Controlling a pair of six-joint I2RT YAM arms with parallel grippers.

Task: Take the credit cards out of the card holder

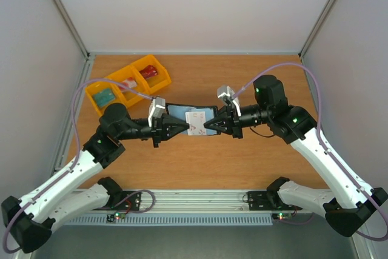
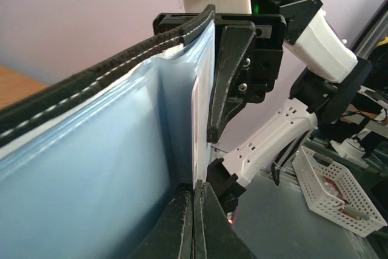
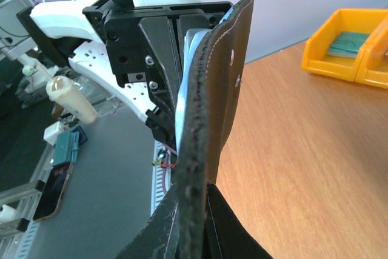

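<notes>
Left gripper (image 2: 194, 222) is pinched shut on the edge of a card in the card holder (image 1: 179, 113); right gripper (image 3: 193, 225) is clamped on its black outer flap. Between them it hangs spread open over the wooden table (image 1: 242, 168) (yellow bins (image 1: 127, 83) stand behind), a pale credit card (image 1: 195, 122) showing inside.

**Card holder held by the right gripper, left gripper on the card, mid-table**

The card holder (image 1: 179, 112) sits over the middle of the table (image 1: 254, 156). The left gripper (image 1: 183, 127) clamps the card's left edge and the right gripper (image 1: 208, 124) the holder's right edge. The card (image 1: 195, 122) lies on its right half. Three bins (image 1: 127, 86) stand in a row behind and to the left, each with contents.
</notes>
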